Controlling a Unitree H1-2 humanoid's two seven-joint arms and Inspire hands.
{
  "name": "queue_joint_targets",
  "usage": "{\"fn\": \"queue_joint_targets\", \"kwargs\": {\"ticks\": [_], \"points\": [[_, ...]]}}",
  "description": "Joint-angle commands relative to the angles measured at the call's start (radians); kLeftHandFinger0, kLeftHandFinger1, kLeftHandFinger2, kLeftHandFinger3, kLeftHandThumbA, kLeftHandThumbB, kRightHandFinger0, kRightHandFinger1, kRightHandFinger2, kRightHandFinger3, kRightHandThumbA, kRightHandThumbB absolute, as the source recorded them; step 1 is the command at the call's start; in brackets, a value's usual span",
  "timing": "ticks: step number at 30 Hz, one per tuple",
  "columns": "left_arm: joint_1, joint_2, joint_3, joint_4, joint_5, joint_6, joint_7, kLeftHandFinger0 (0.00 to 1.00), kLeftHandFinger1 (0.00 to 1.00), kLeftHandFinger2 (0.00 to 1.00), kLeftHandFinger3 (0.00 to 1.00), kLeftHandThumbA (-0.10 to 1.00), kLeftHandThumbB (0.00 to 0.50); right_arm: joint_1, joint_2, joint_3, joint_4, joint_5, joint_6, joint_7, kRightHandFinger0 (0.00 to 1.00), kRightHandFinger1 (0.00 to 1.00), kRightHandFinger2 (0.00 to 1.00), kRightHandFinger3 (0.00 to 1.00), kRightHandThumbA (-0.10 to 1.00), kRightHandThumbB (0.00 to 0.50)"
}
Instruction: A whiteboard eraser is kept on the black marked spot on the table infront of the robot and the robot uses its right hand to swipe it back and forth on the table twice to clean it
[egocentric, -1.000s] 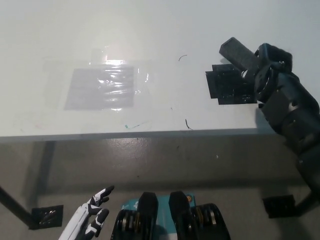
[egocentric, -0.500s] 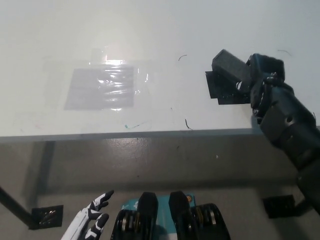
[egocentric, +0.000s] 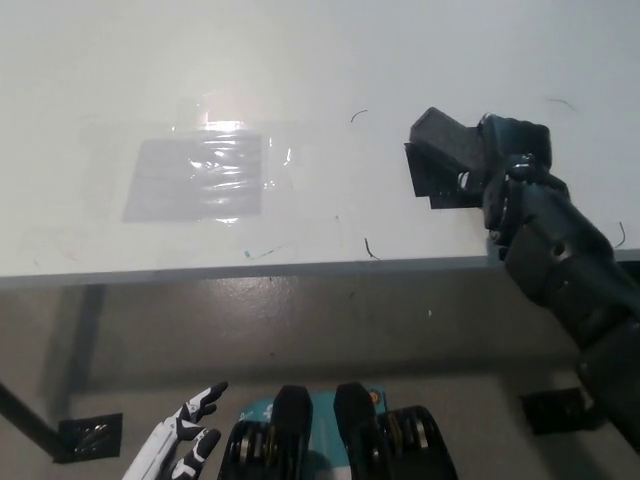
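Note:
My black right hand (egocentric: 505, 165) is shut on a dark whiteboard eraser (egocentric: 443, 136), whose free end juts up and to the left of the fingers. The eraser sits over the black marked spot (egocentric: 432, 181) on the white table (egocentric: 300, 70), near the table's front right edge. The hand covers the right part of the mark. My white left hand (egocentric: 185, 444) rests low at the bottom left, below the table edge, with its fingers apart and nothing in it.
A clear plastic sheet over a grey patch (egocentric: 197, 177) is taped to the table at left centre. Thin pen marks (egocentric: 371, 247) dot the surface near the front edge. Below the table edge lies grey floor with a table leg (egocentric: 30, 420) at the far left.
My right hand has carried the eraser leftward across the black mark. The picture has shifted slightly too. The left hand has stayed put.

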Motion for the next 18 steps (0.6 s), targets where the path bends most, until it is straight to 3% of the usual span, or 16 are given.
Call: {"fn": "queue_joint_targets", "kwargs": {"ticks": [1,2,3,4,6,8,9,11,12,14,15,17,18], "points": [[0.006,0.021,0.009,-0.035,0.005,-0.03,-0.004,1.0,1.0,1.0,1.0,0.9,0.442,-0.014,0.092,0.02,-0.011,-0.016,-0.043,0.052,0.01,0.02,0.09,0.59,0.22,0.152],[0.005,0.021,0.008,-0.034,0.002,-0.029,-0.005,1.0,1.0,1.0,1.0,0.89,0.439,-0.018,0.105,0.023,-0.012,-0.019,-0.04,0.055,0.07,0.09,0.2,0.67,0.32,0.189],[0.005,0.021,0.008,-0.033,-0.001,-0.028,-0.006,1.0,1.0,1.0,1.0,0.89,0.44,-0.024,0.123,0.023,-0.013,-0.02,-0.04,0.058,0.07,0.09,0.19,0.68,0.29,0.182],[0.005,0.02,0.009,-0.033,0.001,-0.028,-0.005,1.0,1.0,1.0,1.0,0.89,0.442,-0.027,0.141,0.019,-0.017,-0.017,-0.047,0.056,0.01,0.02,0.13,0.63,0.26,0.177],[0.006,0.019,0.009,-0.037,0.0,-0.025,-0.005,1.0,1.0,1.0,1.0,0.88,0.446,-0.032,0.167,0.015,-0.028,-0.015,-0.052,0.058,0.0,0.02,0.15,0.63,0.28,0.163],[0.004,0.02,0.009,-0.036,0.007,-0.024,-0.003,1.0,1.0,1.0,1.0,0.89,0.45,-0.04,0.202,-0.006,-0.041,0.006,-0.069,0.066,0.0,0.0,0.1,0.58,0.25,0.146],[0.001,0.02,0.009,-0.035,0.007,-0.027,-0.003,1.0,1.0,1.0,1.0,0.89,0.448,-0.048,0.228,-0.016,-0.046,0.018,-0.074,0.074,0.0,0.0,0.05,0.42,0.27,0.146],[0.001,0.022,0.009,-0.036,0.014,-0.03,-0.001,1.0,1.0,1.0,1.0,0.91,0.448,-0.06,0.279,-0.015,-0.065,0.017,-0.075,0.09,0.08,0.11,0.2,0.5,0.42,0.182],[0.001,0.022,0.01,-0.036,0.016,-0.032,0.001,1.0,1.0,1.0,1.0,0.91,0.448,-0.063,0.288,-0.015,-0.068,0.015,-0.073,0.095,0.07,0.1,0.2,0.51,0.43,0.182],[0.0,0.022,0.011,-0.031,0.005,-0.03,-0.002,1.0,1.0,1.0,1.0,0.91,0.449,-0.081,0.35,-0.019,-0.079,0.019,-0.069,0.096,0.08,0.11,0.23,0.72,0.44,0.19],[0.0,0.022,0.012,-0.031,0.002,-0.028,-0.003,1.0,1.0,1.0,1.0,0.92,0.45,-0.089,0.373,-0.018,-0.08,0.018,-0.07,0.095,0.08,0.1,0.23,0.76,0.45,0.19],[-0.001,0.022,0.012,-0.028,-0.001,-0.034,-0.004,1.0,1.0,1.0,1.0,0.91,0.441,-0.103,0.405,-0.011,-0.087,0.008,-0.066,0.103,0.07,0.11,0.25,0.75,0.46,0.182],[-0.004,0.02,0.01,-0.024,-0.001,-0.036,-0.005,1.0,1.0,1.0,1.0,0.91,0.439,-0.102,0.416,-0.008,-0.1,0.004,-0.069,0.101,0.01,0.02,0.13,0.62,0.43,0.182]]}}
